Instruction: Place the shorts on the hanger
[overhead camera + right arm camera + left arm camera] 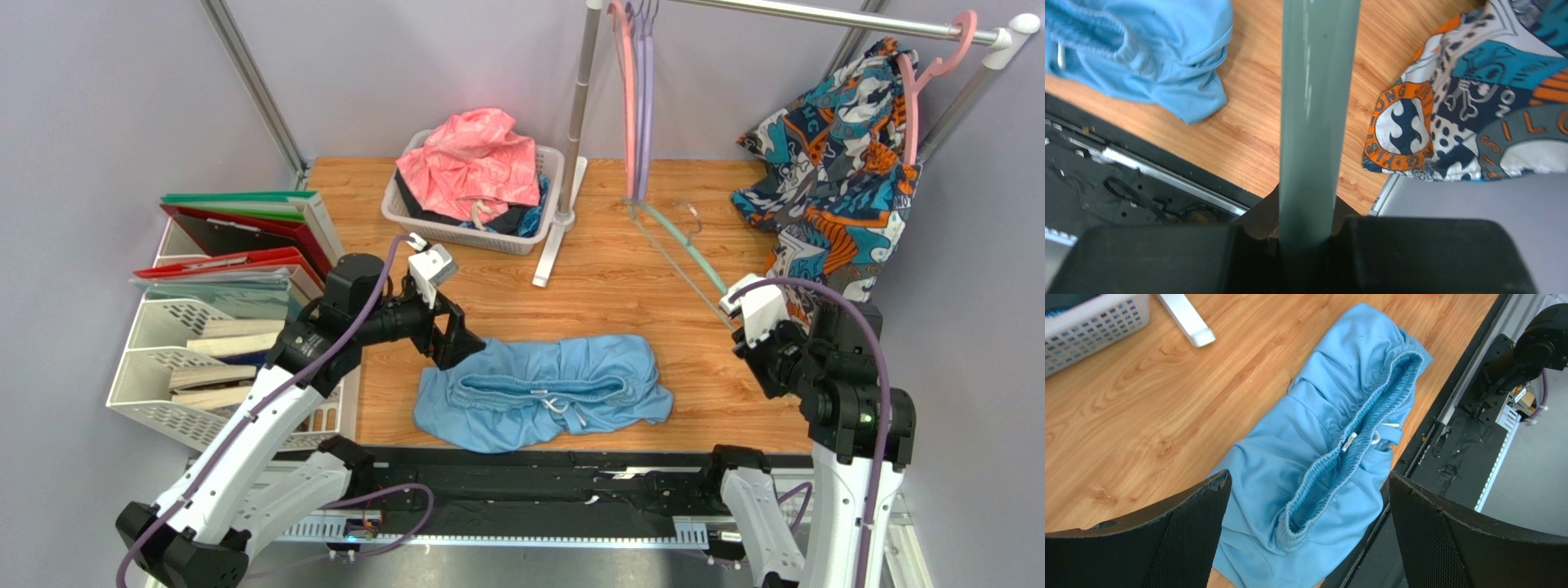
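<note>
Shorts [540, 392] lie flat on the surface [613, 282] at its near edge. Long axis runs 9-to-3 in the top view, and the waistband runs the same way. My left hand [450, 335] is released, jaws wide, over their 9 o'clock end. It's well above the cloth, not touching it. Right hand [751, 321] is clenched on the hanger [682, 245], which angles off toward 11. The shorts sit at its 9, apart from the hanger. Left arm is nearer. There's open wood between shorts and hanger. Basket [402, 206] and rack foot [548, 251] sit toward 12, I'd say out of the path.
</note>
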Controlling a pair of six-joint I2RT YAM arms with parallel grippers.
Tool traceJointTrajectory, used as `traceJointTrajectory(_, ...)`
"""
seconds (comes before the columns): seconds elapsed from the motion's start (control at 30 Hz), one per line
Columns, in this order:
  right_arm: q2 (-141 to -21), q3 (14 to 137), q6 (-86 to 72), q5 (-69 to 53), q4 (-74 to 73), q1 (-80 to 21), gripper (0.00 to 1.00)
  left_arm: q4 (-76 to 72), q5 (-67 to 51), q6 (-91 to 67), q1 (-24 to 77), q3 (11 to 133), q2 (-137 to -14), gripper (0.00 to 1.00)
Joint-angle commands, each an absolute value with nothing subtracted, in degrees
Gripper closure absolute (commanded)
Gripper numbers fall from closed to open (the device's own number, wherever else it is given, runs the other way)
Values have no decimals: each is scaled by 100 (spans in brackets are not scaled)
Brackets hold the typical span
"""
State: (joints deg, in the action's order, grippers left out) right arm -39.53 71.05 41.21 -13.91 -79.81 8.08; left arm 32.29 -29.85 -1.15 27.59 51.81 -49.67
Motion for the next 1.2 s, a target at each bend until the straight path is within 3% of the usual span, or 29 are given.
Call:
traceJointTrajectory(0.0, -4183, 6786, 5412, -1924, -9571, 721, 100, 2988, -3085, -9, 2751, 5317, -4773, 1)
traceJointTrajectory(0.47, -4298, 6548, 7899, -3595, -9519, -420, 100, 3911, -4121, 3196, 2751, 5440, -4658, 2)
traceJointTrajectory(0.87, -4764, 6618, 7216, -3287, -8860, -1783, 100, 3683, -4095, 4421, 2751, 5467, -4886, 9)
traceJointTrajectory(1.03, -4781, 6636, 6979, -3287, -8552, -2004, 100, 3832, -4377, 4403, 2847, 5362, -5342, 22)
traceJointTrajectory(1.13, -4886, 6636, 6777, -3191, -8490, -2205, 100, 4086, -4464, 4447, 3005, 5361, -5554, 41)
traceJointTrajectory(1.17, -4913, 6636, 6724, -3164, -8464, -2250, 100, 4096, -4500, 4378, 3023, 5353, -5581, 52)
